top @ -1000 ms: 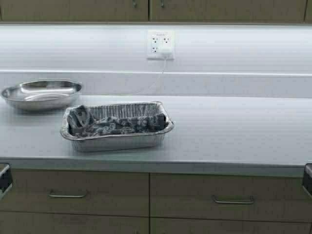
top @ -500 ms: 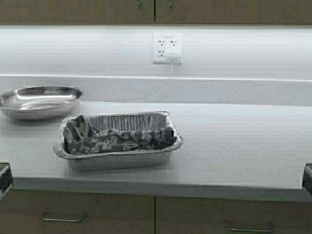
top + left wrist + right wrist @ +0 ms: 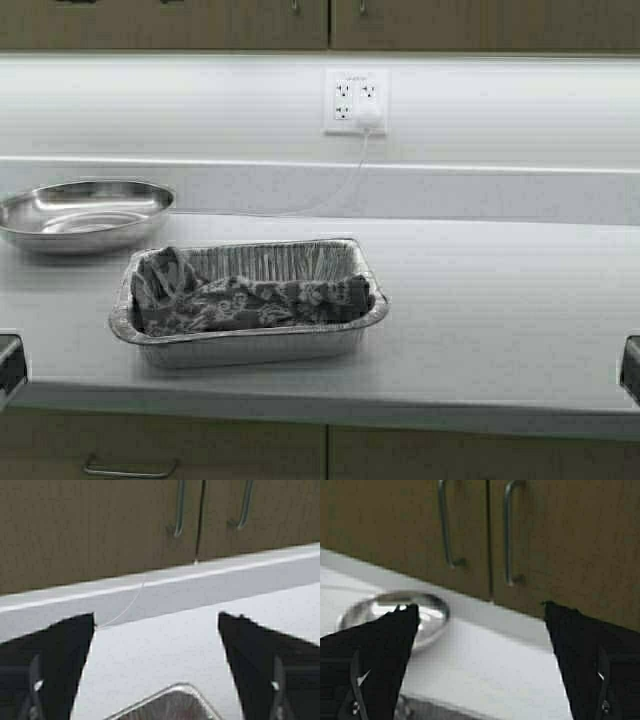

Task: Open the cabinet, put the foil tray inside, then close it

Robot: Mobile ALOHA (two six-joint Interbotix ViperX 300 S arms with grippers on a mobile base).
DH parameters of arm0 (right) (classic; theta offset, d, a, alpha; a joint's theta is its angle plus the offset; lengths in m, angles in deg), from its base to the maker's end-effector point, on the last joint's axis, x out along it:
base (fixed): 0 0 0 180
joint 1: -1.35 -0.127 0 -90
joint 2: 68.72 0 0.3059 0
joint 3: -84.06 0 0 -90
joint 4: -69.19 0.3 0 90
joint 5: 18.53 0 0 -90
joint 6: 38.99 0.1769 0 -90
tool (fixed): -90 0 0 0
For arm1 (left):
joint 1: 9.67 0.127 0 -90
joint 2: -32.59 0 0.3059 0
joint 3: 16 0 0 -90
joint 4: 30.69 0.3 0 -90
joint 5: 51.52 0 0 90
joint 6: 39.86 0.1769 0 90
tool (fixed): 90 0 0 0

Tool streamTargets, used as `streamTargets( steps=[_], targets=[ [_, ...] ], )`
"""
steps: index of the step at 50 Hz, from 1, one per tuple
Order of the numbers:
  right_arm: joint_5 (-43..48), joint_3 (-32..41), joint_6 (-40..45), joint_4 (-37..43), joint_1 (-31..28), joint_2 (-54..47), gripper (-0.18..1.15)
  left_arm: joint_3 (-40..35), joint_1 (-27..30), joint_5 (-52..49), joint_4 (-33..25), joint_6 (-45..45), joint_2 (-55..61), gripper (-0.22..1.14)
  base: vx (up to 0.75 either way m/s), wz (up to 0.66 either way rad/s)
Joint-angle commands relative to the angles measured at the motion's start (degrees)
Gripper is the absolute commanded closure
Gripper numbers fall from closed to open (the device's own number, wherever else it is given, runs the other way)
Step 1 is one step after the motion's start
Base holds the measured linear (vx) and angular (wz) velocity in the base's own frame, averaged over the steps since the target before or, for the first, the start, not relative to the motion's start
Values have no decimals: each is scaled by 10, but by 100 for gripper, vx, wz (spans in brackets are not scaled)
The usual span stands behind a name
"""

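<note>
The rectangular silver aluminium foil tray with ribbed sides and a rolled rim is sitting on the pale grey countertop, in the lower left-centre of the high view, with a grey patterned cloth lying crumpled inside it. A corner of the tray's rim is showing at the bottom centre of the left wrist view. To the tray's upper left, near but apart from it, a round shiny steel bowl is resting on the same counter; it is also appearing at middle left in the right wrist view.

Across the top edge of the high view the tan-olive wood-grain wall cabinet is hanging with both flat doors shut, the two curved metal handles flanking the seam between them. Below it, in the upper centre, a white wall outlet is holding a white plug, and a thin white cable is trailing down to the counter.

The left gripper is outside the high view, with its dark fingers spread wide and grasping nothing. The right gripper is outside that view too, fingers likewise parted and empty. Along the bottom, the base cabinet drawers with a straight bar handle are just showing.
</note>
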Motion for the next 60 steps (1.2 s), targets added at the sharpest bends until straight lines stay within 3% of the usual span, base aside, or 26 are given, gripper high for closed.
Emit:
streamTargets(
  steps=[1, 15, 23, 49, 54, 57, 60],
  targets=[
    [20, 84, -54, 60, -13, -59, -5, -90, -37, 52, -45, 25, 95, -10, 2, 2],
    [85, 231, -277, 324, -71, -182, -5, -271, -110, 152, -229, 153, 286, -10, 0, 0],
    [108, 289, -359, 410, -82, -242, -5, -333, -111, 194, -310, 201, 346, -10, 0, 0],
    [113, 383, -388, 496, -73, -344, -2, -426, -98, 214, -323, 209, 446, -8, 0, 0],
    [117, 396, -391, 504, -70, -353, 16, -447, -95, 207, -323, 209, 454, 4, 0, 0],
    [116, 406, -391, 524, -68, -358, 39, -463, -88, 184, -324, 207, 458, 23, -1, 1],
    [113, 414, -392, 554, -66, -359, 69, -483, -81, 137, -333, 207, 459, 51, -2, 1]
  ],
)
